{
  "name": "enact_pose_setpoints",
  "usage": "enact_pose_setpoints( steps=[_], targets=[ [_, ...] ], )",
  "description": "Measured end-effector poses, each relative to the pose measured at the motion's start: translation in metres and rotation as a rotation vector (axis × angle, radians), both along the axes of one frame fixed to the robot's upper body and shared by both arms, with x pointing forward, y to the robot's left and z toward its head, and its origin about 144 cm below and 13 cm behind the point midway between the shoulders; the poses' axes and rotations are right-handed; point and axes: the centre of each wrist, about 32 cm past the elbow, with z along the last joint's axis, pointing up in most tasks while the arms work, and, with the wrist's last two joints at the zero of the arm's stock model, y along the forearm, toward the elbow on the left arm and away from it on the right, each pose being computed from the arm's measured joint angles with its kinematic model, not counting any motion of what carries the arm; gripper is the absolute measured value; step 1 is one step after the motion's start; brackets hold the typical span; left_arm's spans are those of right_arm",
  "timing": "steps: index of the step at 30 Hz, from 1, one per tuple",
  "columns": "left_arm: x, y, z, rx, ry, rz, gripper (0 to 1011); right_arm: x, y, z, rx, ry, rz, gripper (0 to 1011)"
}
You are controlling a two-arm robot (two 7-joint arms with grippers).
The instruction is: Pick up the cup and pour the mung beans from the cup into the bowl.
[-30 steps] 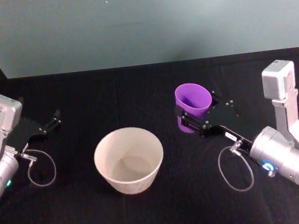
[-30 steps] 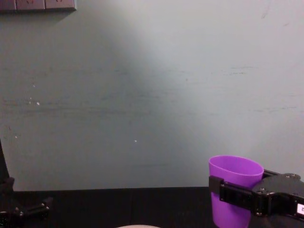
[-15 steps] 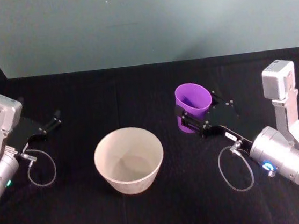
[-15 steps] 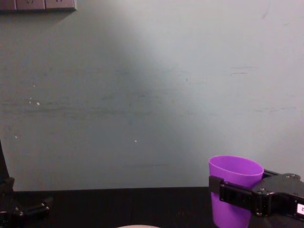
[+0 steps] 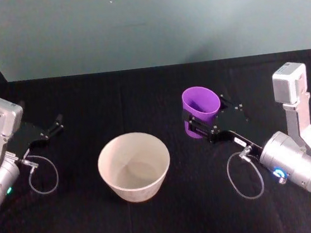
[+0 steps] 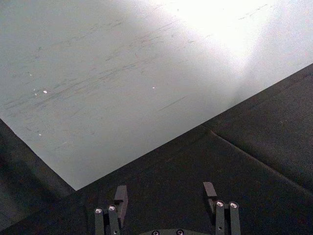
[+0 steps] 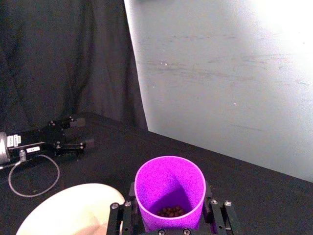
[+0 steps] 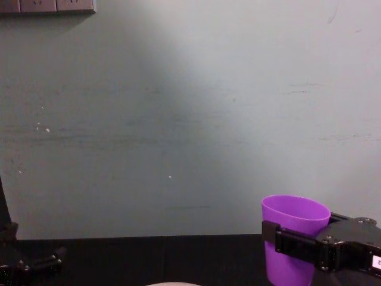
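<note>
Firmly, my right gripper point(image 5: 201, 123) had its two black fingers pressed against opposite sides of the cup point(image 5: 201, 105), keeping it upright at the black table point(image 5: 141, 93). The cup was smooth, bright purple and handleless, tapering down from a wide round rim, with a few dark mung beans point(image 7: 170, 211) at its bottom. To its left and nearer me stood the pale bowl point(image 5: 135, 187), apart from it. My left gripper point(image 5: 54, 128) rested far left, fingers spread around nothing.

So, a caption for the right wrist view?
Right end effector holds the purple cup, beans inside, near the pale bowl.
</note>
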Motion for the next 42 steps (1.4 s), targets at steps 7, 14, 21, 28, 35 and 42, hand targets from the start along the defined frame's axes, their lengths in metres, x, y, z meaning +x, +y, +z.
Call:
enact_pose_setpoints(
  steps=[7,14,21,28,35,42],
  targets=[
    [0.0,0.0,0.0,0.0,0.0,0.0,1000,0.0,0.001,0.001,-0.009,-0.002,0.005,723],
    [0.0,0.0,0.0,0.0,0.0,0.0,1000,0.002,0.01,0.013,-0.165,-0.044,0.029,723],
    [0.0,0.0,0.0,0.0,0.0,0.0,1000,0.002,0.024,0.026,-0.313,-0.104,0.036,723],
    [0.0,0.0,0.0,0.0,0.0,0.0,1000,0.003,0.038,0.036,-0.453,-0.165,0.047,723],
    [0.0,0.0,0.0,0.0,0.0,0.0,1000,0.005,0.054,0.048,-0.609,-0.218,0.076,723],
    [0.0,0.0,0.0,0.0,0.0,0.0,1000,0.005,0.069,0.056,-0.734,-0.268,0.097,723]
  ],
)
